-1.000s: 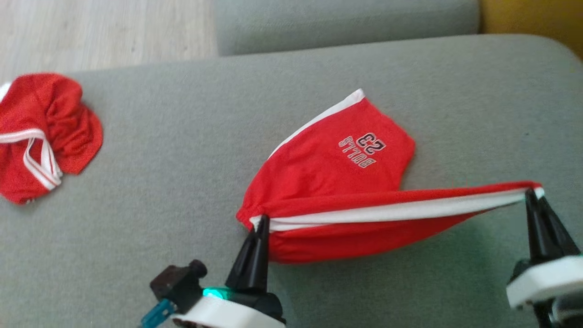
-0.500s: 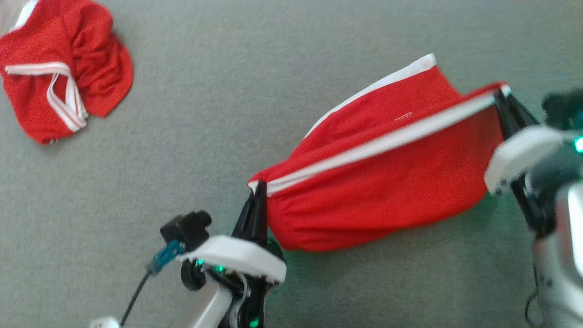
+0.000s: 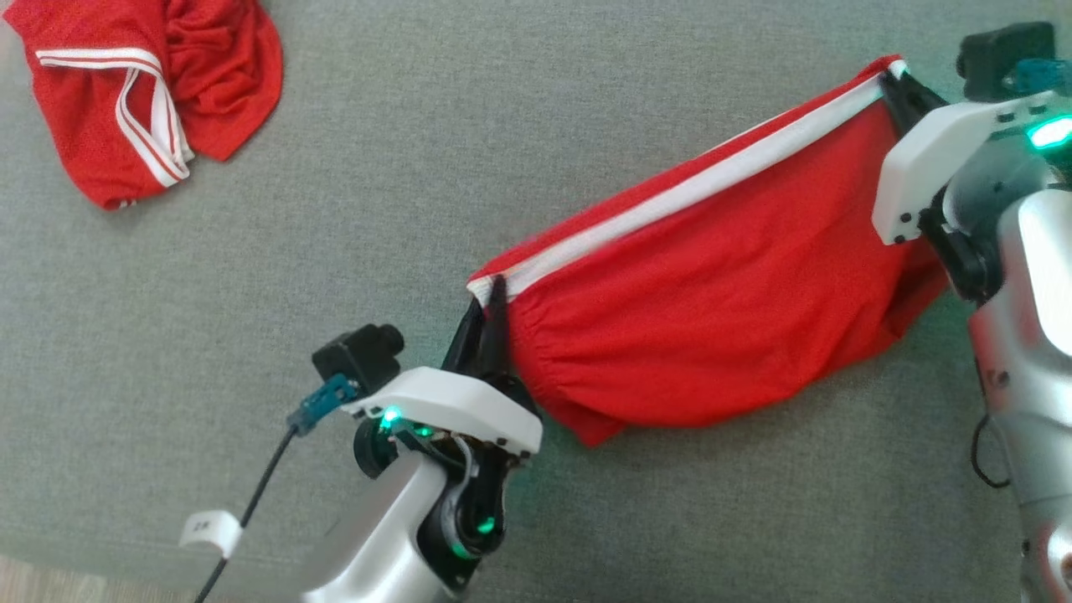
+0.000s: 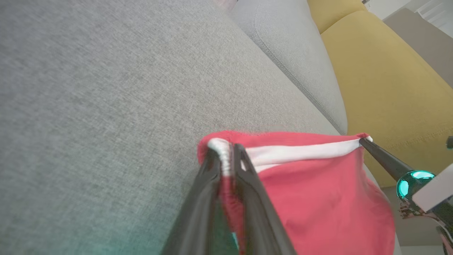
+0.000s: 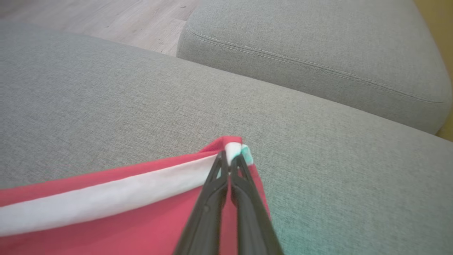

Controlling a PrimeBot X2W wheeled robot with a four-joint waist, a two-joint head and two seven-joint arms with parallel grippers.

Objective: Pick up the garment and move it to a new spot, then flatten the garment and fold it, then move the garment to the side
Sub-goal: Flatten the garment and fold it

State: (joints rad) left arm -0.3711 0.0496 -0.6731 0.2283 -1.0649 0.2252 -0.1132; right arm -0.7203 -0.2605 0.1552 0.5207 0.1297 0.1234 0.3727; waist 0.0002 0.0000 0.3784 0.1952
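Clenching garment (image 3: 712,335) side stripe ends: left gripper (image 4: 226,151), right gripper (image 5: 230,158); garment bottom cut off in wrist views.

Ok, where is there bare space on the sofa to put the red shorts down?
The widest bare patch of grey cushion lies between the crumpled red garment and the red shorts. A smaller strip lies nearer the robot, between its left arm and right arm. It is crowded on the right, where the right gripper holds the side stripe.
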